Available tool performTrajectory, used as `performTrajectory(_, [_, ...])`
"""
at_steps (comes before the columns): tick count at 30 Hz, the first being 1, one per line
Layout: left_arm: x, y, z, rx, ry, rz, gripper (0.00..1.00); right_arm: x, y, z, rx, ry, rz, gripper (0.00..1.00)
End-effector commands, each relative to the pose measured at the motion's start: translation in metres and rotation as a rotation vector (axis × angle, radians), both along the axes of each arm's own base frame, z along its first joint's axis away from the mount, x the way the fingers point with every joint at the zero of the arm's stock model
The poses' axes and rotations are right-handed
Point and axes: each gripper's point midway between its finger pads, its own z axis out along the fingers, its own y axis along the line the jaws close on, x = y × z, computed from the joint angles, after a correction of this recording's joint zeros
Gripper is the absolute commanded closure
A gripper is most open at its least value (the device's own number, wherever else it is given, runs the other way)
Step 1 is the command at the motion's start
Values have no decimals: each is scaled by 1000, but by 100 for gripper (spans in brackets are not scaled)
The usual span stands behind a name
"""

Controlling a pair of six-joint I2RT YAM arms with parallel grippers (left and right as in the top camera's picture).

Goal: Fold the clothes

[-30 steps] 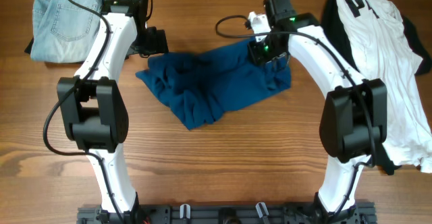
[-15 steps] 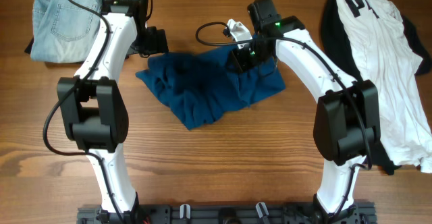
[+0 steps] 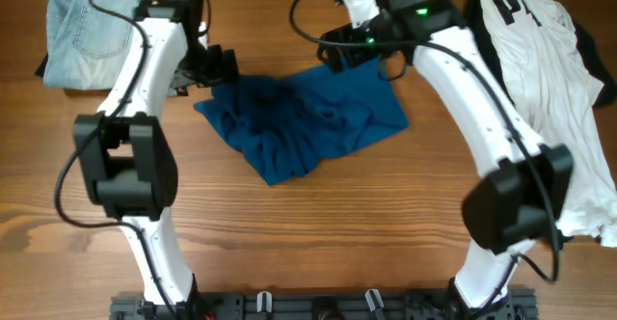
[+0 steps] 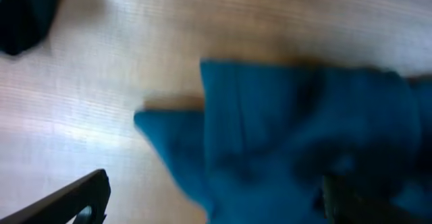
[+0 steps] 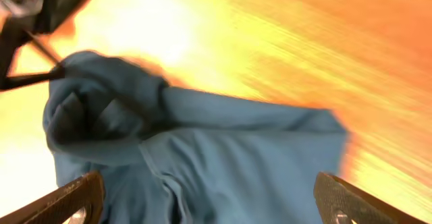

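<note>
- At mid-tabletop (image 3: 318,233): the dark-blue shirt (image 3: 304,122), crumpled, not yet flat or folded.
- Long axis runs roughly 9 to 3 o'clock. A bunched tail sticks out toward 7 o'clock.
- Left claw (image 3: 214,65): released, fingers (image 4: 81,196) spread wide with nothing between them. It sits at the shirt's 10 o'clock corner, just over the edge. The wrist view is blurred but shows blue cloth right below.
- Right claw (image 3: 349,55): also released and empty, just off the shirt's 12 o'clock edge. The bulk of the shirt lies toward 7 o'clock from it.
- Key relation: both claws are on the far edge, one per end, so each is nearest its own corner. My read is that the next step is to pinch both far corners and pull apart along the 9–3 axis to flatten.
- The right side of the far edge looks straighter. The left side is wadded, so the corner is hard to pick out there.
- Room: bare wood toward 6 o'clock between the arms, which should be enough to spread or fold toward.
- Neighbours: jeans (image 3: 92,26) at 10 o'clock, white printed shirt (image 3: 549,79) on black pieces (image 3: 590,42) along 3 o'clock. Both are well apart from the blue one.
- Risk: an outward pull at 3 o'clock heads toward the white pile.
</note>
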Motion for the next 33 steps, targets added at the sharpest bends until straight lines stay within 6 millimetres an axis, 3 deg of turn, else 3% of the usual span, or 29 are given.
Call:
performTrajectory(1, [-19, 14, 46, -100, -33, 42, 0, 9, -51, 21, -40, -28, -147, 0])
performTrajectory(5, [-39, 14, 38, -167, 11, 71, 0, 11, -75, 16, -39, 6, -194, 0])
performTrajectory(13, [-72, 10, -30, -244, 71, 107, 12, 13, -83, 15, -43, 6, -202, 0])
performTrajectory(16, [-71, 15, -45, -262, 29, 85, 13, 13, -83, 16, -42, 5, -201, 0])
performTrajectory(22, [-74, -2, -83, -314, -61, -42, 11, 13, -83, 15, -42, 7, -203, 0])
performTrajectory(26, [-71, -12, -96, -365, -135, -63, 14, 12, -83, 15, -42, 9, -204, 0])
performTrajectory(28, [-75, -19, -98, -380, -130, -77, 31, 12, -83, 15, -42, 10, -204, 0])
performTrajectory(29, [-78, -22, -99, -381, -119, -83, 47, 12, -83, 15, -39, 11, -209, 0])
performTrajectory(31, [-85, -24, -100, -379, -83, -68, 96, 13, -83, 15, -29, 17, -227, 0])
performTrajectory(33, [-92, -19, -101, -374, -46, -19, 96, 14, -83, 16, -17, 20, -245, 0])
